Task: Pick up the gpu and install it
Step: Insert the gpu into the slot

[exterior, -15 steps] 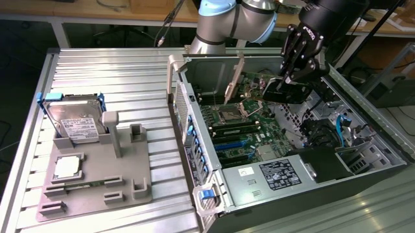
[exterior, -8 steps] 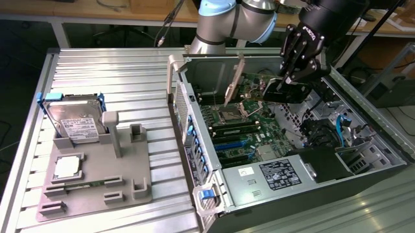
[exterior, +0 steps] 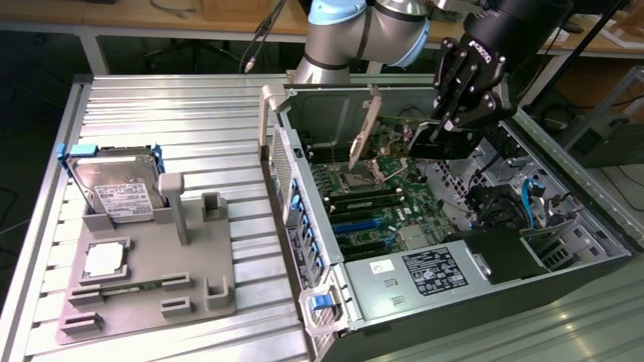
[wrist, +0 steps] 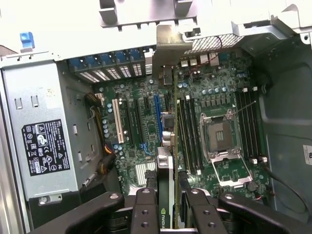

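The gripper (wrist: 168, 200) pinched the gpu (wrist: 165, 170) edge-on between its fingers (wrist: 145, 209); light, stiff but fragile, it seemed best gripped by its flat sides.

hard drive (exterior: 119, 188) (blue tabs (exterior: 84, 149)) | grey holder (exterior: 151, 249) | pc case (exterior: 317, 113) | motherboard (exterior: 408, 192)

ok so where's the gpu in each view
Exterior view: the gpu hangs inside the open computer case, under the gripper, with its silver bracket toward the exterior view's left.
Wrist view: the gpu is edge-on between the fingers, over the motherboard.
Shared landmark: the power supply with its black label.
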### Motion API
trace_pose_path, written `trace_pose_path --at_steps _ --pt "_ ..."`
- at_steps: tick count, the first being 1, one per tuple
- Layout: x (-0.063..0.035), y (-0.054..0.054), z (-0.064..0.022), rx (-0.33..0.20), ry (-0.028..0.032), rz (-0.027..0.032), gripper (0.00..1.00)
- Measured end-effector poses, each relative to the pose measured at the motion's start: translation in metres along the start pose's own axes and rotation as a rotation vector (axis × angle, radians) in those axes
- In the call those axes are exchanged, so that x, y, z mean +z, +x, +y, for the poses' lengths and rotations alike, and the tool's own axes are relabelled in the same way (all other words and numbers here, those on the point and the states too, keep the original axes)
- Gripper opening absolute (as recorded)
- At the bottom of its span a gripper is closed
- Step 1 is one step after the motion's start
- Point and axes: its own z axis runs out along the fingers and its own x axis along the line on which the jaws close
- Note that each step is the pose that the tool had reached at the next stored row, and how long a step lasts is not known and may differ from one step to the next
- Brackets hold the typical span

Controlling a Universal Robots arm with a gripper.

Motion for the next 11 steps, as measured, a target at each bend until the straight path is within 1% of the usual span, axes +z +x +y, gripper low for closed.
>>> trace_pose_path --at_steps 3,11 --pt "0.0000 0.0000 0.0000 -0.011 -0.0003 0.0005 0.27" --pt "0.0000 0.0000 0.0000 -0.011 0.0000 0.0005 0.27"
